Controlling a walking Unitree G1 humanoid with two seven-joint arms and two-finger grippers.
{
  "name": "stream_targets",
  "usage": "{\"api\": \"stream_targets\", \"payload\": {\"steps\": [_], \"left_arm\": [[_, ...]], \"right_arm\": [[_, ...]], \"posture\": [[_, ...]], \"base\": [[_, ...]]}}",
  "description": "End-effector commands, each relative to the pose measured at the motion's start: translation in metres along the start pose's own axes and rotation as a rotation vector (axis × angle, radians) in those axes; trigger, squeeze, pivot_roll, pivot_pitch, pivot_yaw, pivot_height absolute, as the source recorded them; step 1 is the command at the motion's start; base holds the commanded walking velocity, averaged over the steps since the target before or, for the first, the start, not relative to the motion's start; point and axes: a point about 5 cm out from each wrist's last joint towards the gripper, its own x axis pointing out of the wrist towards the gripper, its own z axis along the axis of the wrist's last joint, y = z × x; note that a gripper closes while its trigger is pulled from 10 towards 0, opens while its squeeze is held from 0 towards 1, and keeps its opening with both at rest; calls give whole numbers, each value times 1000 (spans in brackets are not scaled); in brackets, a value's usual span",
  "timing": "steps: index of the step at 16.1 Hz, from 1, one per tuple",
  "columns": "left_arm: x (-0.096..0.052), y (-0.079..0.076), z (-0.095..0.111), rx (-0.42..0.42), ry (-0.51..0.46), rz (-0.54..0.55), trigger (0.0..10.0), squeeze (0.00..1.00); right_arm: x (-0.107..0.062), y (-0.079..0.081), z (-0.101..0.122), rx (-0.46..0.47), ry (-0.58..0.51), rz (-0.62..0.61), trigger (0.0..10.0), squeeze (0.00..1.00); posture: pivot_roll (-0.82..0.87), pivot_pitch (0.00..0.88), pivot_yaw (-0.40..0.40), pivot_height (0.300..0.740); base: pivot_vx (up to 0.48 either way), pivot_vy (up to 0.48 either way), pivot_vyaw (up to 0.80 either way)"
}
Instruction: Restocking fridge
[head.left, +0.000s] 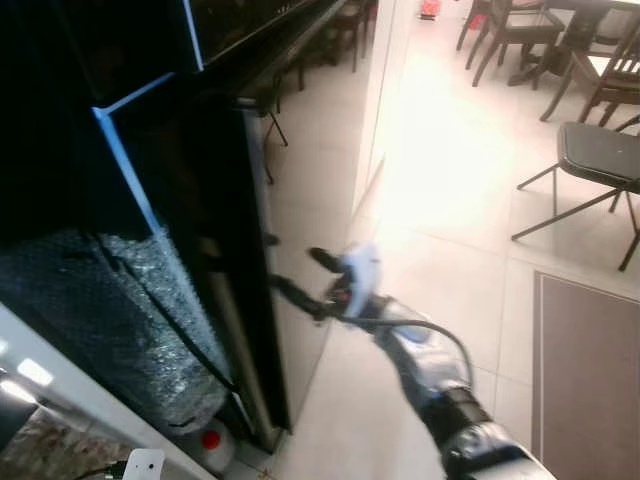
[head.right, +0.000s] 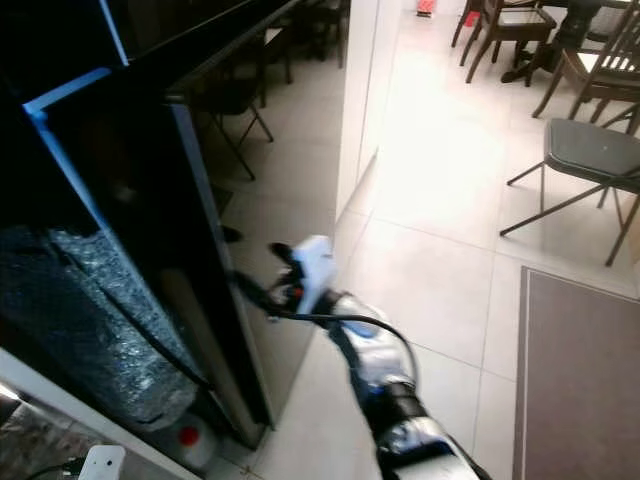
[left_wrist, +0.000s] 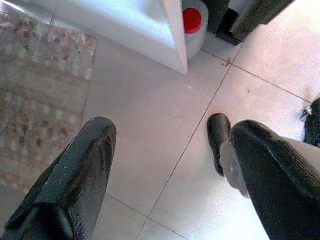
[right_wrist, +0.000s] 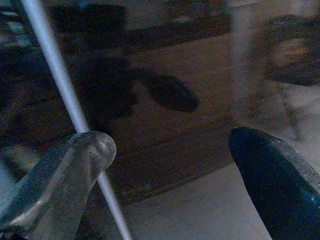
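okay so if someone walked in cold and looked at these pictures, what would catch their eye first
The tall glossy black fridge door on the robot's left stands out first, with the right gripper reaching toward its edge, fingers spread, beside the thin silver edge trim. Next comes the crinkled silver bubble-wrap bundle low beside the door, then the white jug with a red cap on the floor below it.

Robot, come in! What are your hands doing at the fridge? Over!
Right gripper open, at the black fridge door. Left gripper open, idle over the floor. Nothing held.

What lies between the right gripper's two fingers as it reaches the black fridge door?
In the right wrist view, the open right gripper frames the glossy fridge door; a thin silver bar passes beside one finger.
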Motion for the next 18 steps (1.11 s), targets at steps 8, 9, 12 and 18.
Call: {"api": "stream_targets", "payload": {"steps": [8,9,12,18], "left_arm": [[0,-1,1,-25,1,11,10000,0],[0,-1,1,-27,2,11,10000,0],[0,-1,0,-22,5,8,10000,0],[0,1,-1,-3,11,2,10000,0]], "right_arm": [[55,36,10,-46,58,156,10000,0],[53,33,10,-53,57,134,10000,0],[38,19,4,-59,43,61,10000,0],[-75,-46,0,-80,-51,-366,10000,0]], "posture": [[41,0,7,740],[40,0,8,740],[23,0,14,740],[-7,0,30,740]], "base": [[0,0,0],[0,0,0],[0,0,0],[0,0,0]]}}
